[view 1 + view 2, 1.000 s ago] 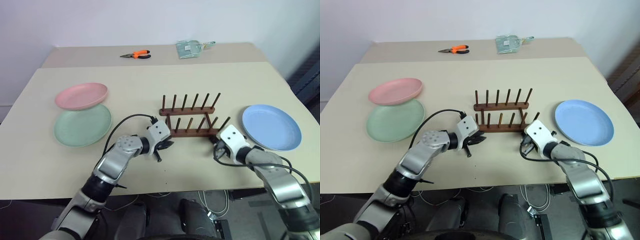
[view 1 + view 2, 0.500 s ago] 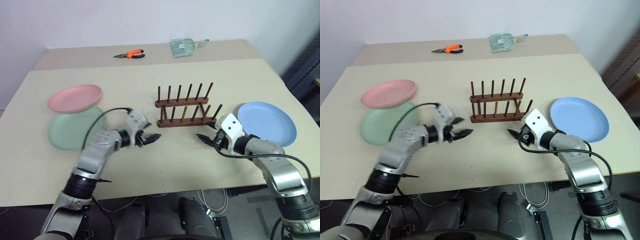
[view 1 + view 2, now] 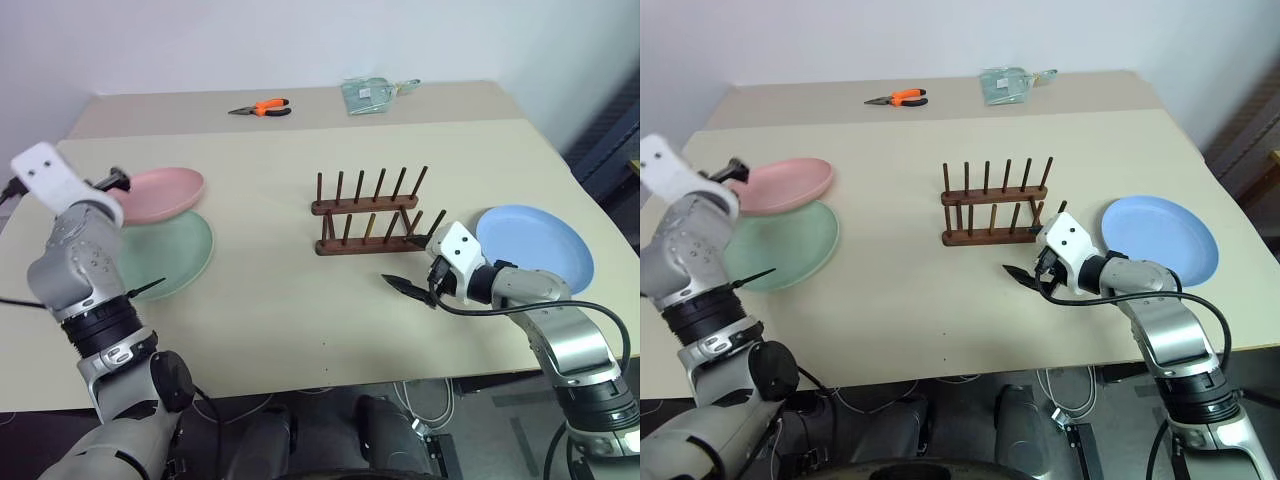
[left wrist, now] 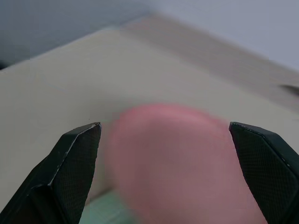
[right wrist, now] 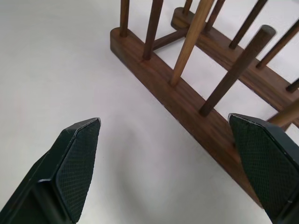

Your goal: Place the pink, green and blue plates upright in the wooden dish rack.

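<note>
1. I see the wooden dish rack (image 3: pixel 370 213) mid-table, empty; my right wrist view shows its near bar close up.
2. Right gripper (image 3: pixel 409 288) spread wide, holding nothing, over bare table just before the rack.
3. Left gripper (image 4: pixel 168 172) spread wide, framing the pink plate (image 3: pixel 160 193), which overlaps the green plate (image 3: pixel 170 256).
4. Blue plate (image 3: pixel 533 252) lies near the right edge.

Head stereo overhead; wrist close-ups

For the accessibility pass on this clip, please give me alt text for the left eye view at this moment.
An empty wooden dish rack stands mid-table, with a pink plate overlapping a green plate at left and a blue plate flat at right. The open right gripper hovers in front of the rack; the left gripper is raised beside the pink plate. Orange-handled pliers lie at the far edge.
</note>
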Robot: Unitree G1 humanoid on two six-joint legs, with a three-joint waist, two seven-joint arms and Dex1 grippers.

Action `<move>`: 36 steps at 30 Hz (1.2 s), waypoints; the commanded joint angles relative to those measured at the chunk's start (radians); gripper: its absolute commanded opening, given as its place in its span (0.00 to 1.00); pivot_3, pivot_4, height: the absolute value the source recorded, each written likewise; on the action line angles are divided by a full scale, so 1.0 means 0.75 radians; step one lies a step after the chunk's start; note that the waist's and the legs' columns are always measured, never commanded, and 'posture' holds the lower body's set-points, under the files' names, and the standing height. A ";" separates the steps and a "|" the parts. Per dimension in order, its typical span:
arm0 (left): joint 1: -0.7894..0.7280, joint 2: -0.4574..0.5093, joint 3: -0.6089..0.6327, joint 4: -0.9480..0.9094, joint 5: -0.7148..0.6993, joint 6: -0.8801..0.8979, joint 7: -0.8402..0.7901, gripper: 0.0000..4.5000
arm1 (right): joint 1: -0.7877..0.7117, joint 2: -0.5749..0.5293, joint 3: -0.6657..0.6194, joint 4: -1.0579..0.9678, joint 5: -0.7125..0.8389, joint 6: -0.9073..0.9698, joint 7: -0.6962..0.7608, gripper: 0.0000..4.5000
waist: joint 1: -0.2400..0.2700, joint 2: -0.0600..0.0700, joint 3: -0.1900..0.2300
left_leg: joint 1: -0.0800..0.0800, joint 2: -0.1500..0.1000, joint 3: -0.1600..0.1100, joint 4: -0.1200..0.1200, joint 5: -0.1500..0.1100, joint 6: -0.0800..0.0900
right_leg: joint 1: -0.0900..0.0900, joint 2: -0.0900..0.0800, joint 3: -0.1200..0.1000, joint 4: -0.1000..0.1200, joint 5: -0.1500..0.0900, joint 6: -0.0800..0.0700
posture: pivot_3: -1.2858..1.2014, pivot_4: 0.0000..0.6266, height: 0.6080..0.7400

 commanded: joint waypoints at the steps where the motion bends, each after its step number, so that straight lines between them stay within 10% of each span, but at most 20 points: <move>1: -0.010 -0.048 0.080 -0.067 -0.091 0.106 0.035 1.00 | -0.038 -0.003 0.015 0.018 -0.021 -0.058 0.023 0.99 | 0.014 -0.002 0.001 | -0.001 -0.001 0.000 0.001 0.001 -0.001 | 0.000 0.000 0.000 0.000 0.000 0.000 | 0.52 0.24 1.00; 7: -0.057 -0.100 0.220 0.085 -0.237 0.163 0.032 1.00 | -0.049 0.021 0.031 0.023 -0.034 -0.085 0.014 0.99 | 0.026 -0.004 0.002 | 0.000 0.000 -0.001 0.001 0.001 -0.002 | 0.000 0.000 -0.001 0.000 -0.001 0.002 | 0.52 0.24 1.00; 16: -0.099 -0.025 0.162 0.296 -0.306 0.033 -0.061 0.02 | 0.010 0.020 -0.022 -0.062 -0.039 -0.077 -0.025 1.00 | 0.026 -0.004 0.002 | 0.000 0.000 -0.001 0.000 0.002 -0.004 | -0.001 0.000 -0.001 0.000 0.000 0.000 | 0.52 0.24 1.00; 27: -0.102 -0.059 -0.180 0.010 -0.448 -0.047 -0.392 0.01 | -0.202 -0.069 -0.066 -0.262 0.026 -0.006 0.032 1.00 | 0.026 -0.005 0.003 | -0.002 0.000 0.000 0.000 0.002 -0.004 | -0.001 0.000 -0.001 0.000 0.000 -0.001 | 0.52 0.24 1.00; 36: -0.253 -0.255 -0.434 -0.183 -0.571 0.135 -0.312 0.01 | -0.600 0.010 0.348 0.028 -0.582 -0.448 -0.142 1.00 | 0.025 -0.006 0.003 | -0.002 -0.001 0.001 0.000 0.003 -0.006 | -0.001 0.000 0.000 -0.001 0.000 0.000 | 0.52 0.24 1.00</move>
